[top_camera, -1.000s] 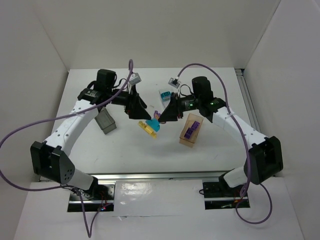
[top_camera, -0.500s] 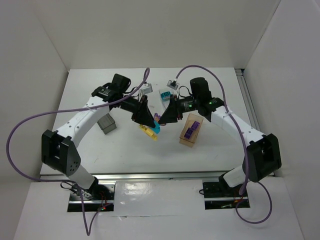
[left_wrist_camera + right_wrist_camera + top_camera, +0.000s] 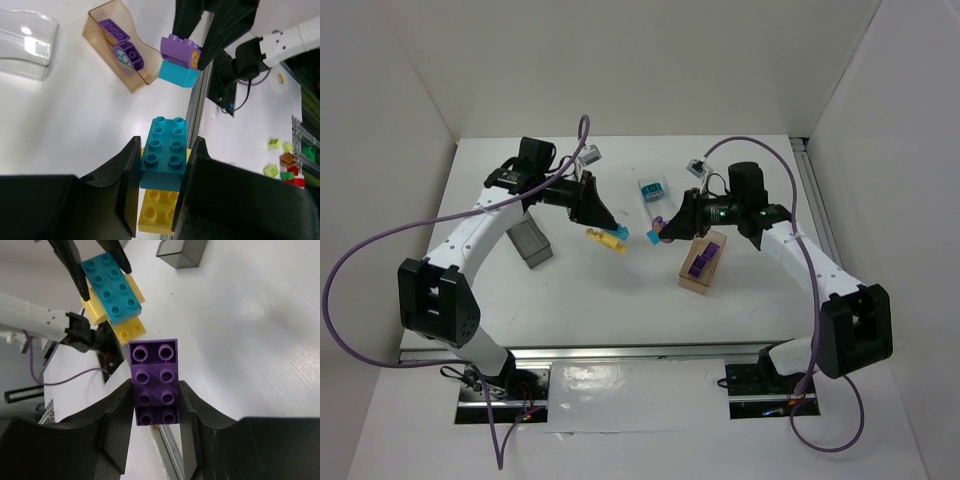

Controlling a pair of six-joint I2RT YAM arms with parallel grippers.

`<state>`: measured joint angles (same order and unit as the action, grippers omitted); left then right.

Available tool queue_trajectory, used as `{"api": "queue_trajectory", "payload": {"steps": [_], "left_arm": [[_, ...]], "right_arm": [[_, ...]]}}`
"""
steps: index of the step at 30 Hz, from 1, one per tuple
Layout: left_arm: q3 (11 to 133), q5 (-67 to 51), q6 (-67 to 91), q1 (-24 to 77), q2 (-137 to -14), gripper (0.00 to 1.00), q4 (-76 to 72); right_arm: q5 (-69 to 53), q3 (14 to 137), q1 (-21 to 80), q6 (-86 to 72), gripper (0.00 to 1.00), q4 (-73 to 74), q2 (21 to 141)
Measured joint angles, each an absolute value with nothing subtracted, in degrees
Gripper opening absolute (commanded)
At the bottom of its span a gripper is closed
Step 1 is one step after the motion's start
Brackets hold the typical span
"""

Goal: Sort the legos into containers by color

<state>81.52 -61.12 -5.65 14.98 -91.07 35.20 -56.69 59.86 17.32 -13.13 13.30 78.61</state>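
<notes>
Over mid-table, left tool (image 3: 604,231) pinches teal-yellow bricks (image 3: 611,236), right tool (image 3: 663,231) a purple brick (image 3: 656,237) (open white table (image 3: 620,290) between).

Bright even light, soft shadows, sharp

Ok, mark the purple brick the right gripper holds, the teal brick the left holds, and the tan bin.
purple brick (image 3: 154,382): right wrist view, middle of studded top.
teal brick (image 3: 162,150): left wrist view, middle of studded top.
tan bin (image 3: 695,282): top external view, near end wall.
</notes>
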Motion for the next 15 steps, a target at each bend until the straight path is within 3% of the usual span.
{"api": "queue_trajectory", "payload": {"steps": [10, 15], "left_arm": [[80.4, -58.4, 0.2, 14.2, -92.6, 0.0, 31.2], [80.5, -43.2, 3.7, 16.1, -96.6, 0.0, 30.5]], "right_arm": [[-51.2, 58.4, 16.7, -15.7, 0.0, 13.1, 76.9], [-48.0, 58.7, 16.7, -16.3, 0.0, 13.6, 76.9]]}}
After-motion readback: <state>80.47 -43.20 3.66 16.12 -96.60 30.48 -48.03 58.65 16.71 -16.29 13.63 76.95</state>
